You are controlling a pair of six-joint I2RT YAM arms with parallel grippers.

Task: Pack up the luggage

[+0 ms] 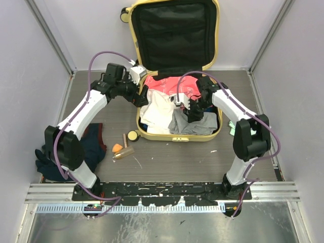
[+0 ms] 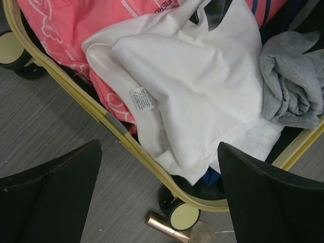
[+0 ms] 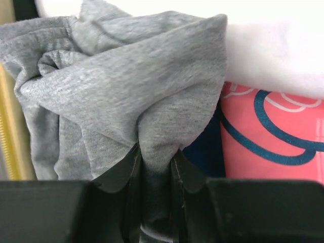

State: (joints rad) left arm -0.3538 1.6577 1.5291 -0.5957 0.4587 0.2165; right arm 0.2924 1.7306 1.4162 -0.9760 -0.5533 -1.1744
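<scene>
Currently, 1 luggage [image 1: 162, 136] is lying open at the upper centre of the top view. Its base is resting flat on the table [image 1: 167, 164], and its black-lined lid [image 1: 174, 35] is standing upright at the top of the frame.

3 garments are showing in the base:
- 1 pink garment [image 1: 169, 85] is lying toward the lid.
- 1 white garment [image 1: 158, 109] is lying at centre left inside the yellow rim.
- 1 grey garment [image 1: 190, 125] is sitting at lower right.

2 wheels are showing in the left wrist view, 1 at upper left [image 2: 12, 50] and 1 at the bottom [image 2: 182, 215].

Outside the case, 1 dark blue cloth [image 1: 93, 144] is lying at the left of the top view. 1 gold-toned bottle [image 1: 124, 153] and 1 orange item [image 1: 117, 148] are lying just beside the case's lower left corner.

2 arms are reaching up the frame from the bottom edge, both bent at the elbow.
- The left gripper [image 1: 142, 96] is hanging over the case's left rim. Its jaws are standing wide apart and gripping nothing. In its wrist view [image 2: 158, 147] both fingers are flanking the white garment.
- The right gripper [image 1: 192, 109] is pointing down into the base at centre right. Its jaws are pinching a fold of the grey garment [image 3: 152, 101] between them [image 3: 157, 159].
</scene>
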